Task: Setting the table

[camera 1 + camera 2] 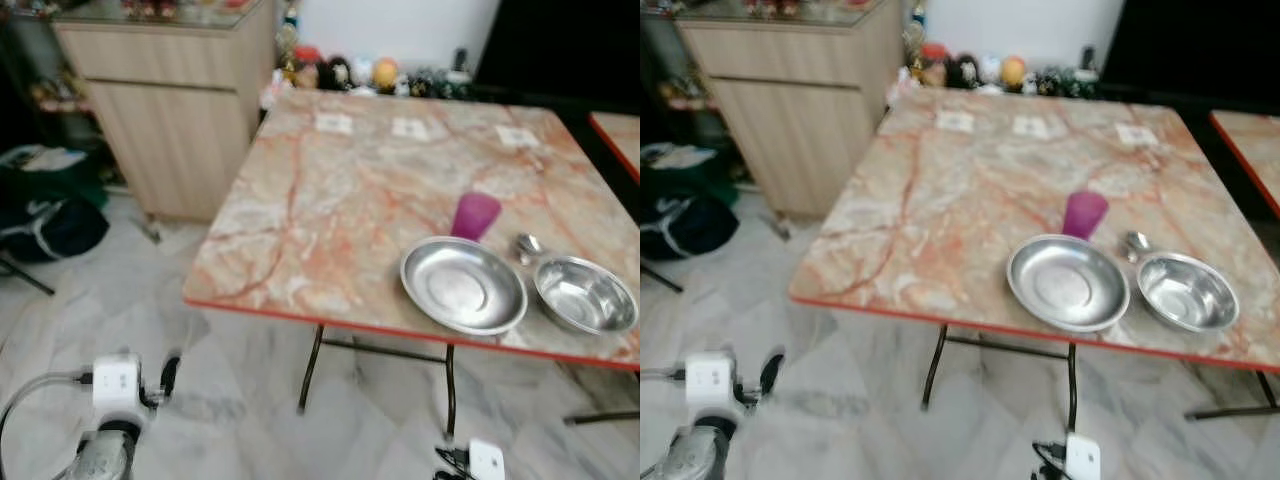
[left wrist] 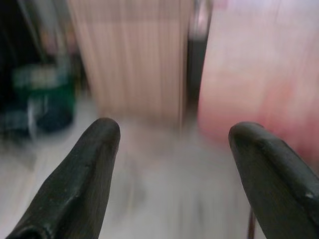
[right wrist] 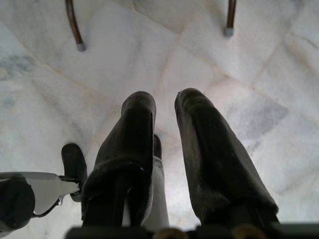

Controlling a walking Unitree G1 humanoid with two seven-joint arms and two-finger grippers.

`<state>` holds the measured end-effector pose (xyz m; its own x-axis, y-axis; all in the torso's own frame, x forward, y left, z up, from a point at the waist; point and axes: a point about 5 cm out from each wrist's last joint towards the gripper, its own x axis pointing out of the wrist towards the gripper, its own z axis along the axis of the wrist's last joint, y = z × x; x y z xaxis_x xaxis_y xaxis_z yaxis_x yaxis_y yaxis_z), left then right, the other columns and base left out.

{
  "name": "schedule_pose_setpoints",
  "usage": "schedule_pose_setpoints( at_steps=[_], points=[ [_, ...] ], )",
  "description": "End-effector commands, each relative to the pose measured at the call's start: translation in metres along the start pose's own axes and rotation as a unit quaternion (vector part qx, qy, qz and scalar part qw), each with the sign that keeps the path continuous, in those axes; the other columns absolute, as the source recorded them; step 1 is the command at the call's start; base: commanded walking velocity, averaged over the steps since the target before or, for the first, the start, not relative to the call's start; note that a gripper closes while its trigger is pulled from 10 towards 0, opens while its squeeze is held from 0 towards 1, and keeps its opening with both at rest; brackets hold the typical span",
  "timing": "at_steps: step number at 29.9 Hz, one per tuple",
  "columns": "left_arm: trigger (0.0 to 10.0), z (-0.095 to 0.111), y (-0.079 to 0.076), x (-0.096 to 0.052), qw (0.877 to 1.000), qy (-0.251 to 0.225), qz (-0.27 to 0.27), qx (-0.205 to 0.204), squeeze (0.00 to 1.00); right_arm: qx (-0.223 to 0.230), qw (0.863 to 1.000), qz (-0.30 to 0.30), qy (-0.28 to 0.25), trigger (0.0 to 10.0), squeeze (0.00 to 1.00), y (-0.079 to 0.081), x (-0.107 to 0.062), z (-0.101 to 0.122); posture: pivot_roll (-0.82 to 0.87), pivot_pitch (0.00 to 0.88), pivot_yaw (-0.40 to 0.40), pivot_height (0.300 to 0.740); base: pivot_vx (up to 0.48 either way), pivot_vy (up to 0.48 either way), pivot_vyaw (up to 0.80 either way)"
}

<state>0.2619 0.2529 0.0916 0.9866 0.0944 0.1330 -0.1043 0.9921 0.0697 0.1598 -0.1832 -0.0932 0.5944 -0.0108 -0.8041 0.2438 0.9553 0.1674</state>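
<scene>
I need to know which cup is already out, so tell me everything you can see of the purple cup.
The purple cup is a small translucent tumbler, plastic by its look, magenta in colour. It lies on its side on the marble-patterned table, toward the table's right front, just behind the far rim of the large steel plate. Whether it touches that rim cannot be told. Its inside is not visible, and nothing holds it.

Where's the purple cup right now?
The purple cup lies on the marble table, toward its right near side, just behind the steel plate.

Glossy marble-look table (image 1: 330,200), shiny metal plate (image 1: 463,285) and bowl (image 1: 585,294), wood-grain cabinet (image 1: 175,110).
</scene>
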Motion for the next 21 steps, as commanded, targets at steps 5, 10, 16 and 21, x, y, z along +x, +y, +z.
schedule_pose_setpoints(
  at_steps=[5,10,16,21],
  points=[
    [10.0,0.031,-0.027,0.033,0.998,-0.046,-0.039,-0.023,0.00,-0.001,1.000,-0.006,0.008,10.0,0.00,-0.003,-0.001,-0.003,0.14,0.000,-0.075,0.740,0.000,0.000,0.00],
    [10.0,0.034,-0.035,0.034,0.997,-0.036,-0.051,-0.037,0.00,0.005,1.000,-0.008,0.005,10.0,0.00,-0.005,-0.001,-0.002,0.13,0.000,-0.065,0.740,0.000,0.000,0.00],
    [10.0,0.027,-0.048,0.029,0.996,-0.003,-0.080,-0.049,0.00,0.007,1.000,-0.015,0.011,10.0,0.00,-0.009,-0.002,-0.005,0.13,0.000,-0.069,0.740,0.000,0.000,-0.67],
    [10.0,0.028,-0.050,0.027,0.995,-0.003,-0.082,-0.048,0.00,0.007,1.000,-0.015,0.012,10.0,0.00,-0.009,-0.002,-0.005,0.14,0.000,-0.073,0.740,0.000,0.000,-0.66]
  ],
)
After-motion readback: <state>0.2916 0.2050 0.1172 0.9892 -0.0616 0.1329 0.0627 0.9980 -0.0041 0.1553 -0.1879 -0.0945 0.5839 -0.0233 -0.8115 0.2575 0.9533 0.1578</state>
